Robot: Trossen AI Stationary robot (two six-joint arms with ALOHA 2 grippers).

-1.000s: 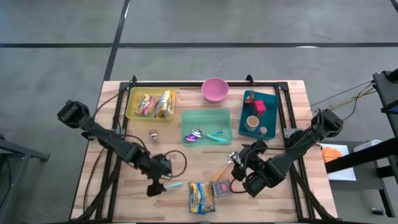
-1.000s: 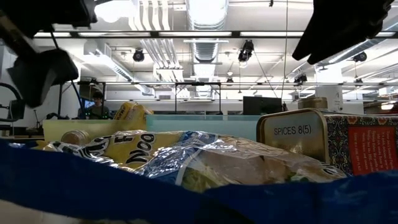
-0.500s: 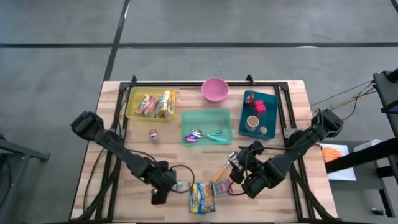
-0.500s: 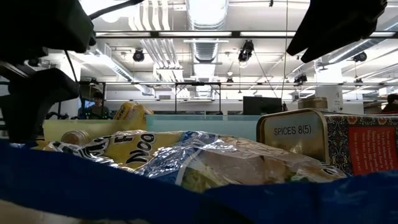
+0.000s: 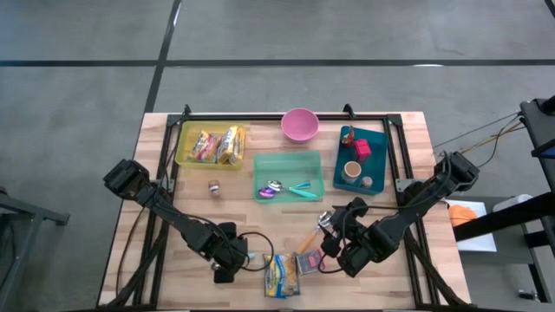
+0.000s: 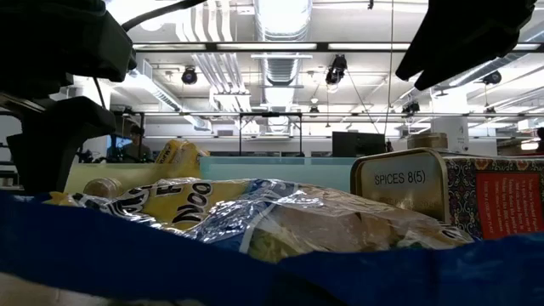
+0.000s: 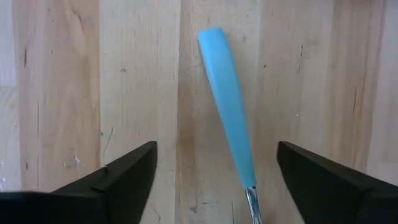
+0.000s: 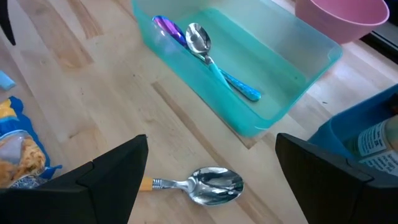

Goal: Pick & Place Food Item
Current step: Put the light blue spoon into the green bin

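Left jaws (image 7: 216,149) stand apart over the near edge of the table (image 5: 408,139). They straddle a blue-handled utensil (image 7: 229,118) that lies flat on the wood. Its long axis runs forward out of the gap at a slight tilt, so closing would pinch it across its narrow width. Only the handle and the start of a metal stem show, so I cannot tell what kind of utensil it is. It is no food item.

The nearest food is a yellow-and-blue snack packet (image 5: 280,274), flat at the table's near edge. It lies just beside the left arm's wrist, toward the table's middle, with its long axis running from the near edge toward the far one. A patterned spice tin (image 5: 309,262) sits just beside the packet on the other side.

Right jaws (image 8: 211,142) are also apart and hold nothing. They hang over an orange-handled spoon (image 8: 208,182) near the tin. The packet thus lies between the 2 arms, and the left looks the closer. By this reading, a grasp on the packet would need the left jaws to shift sideways off the utensil first.

More wrapped snacks rest in the yellow bin (image 5: 184,156) at the far left. 2 spoons lie in the green bin (image 8: 249,124) mid-table.
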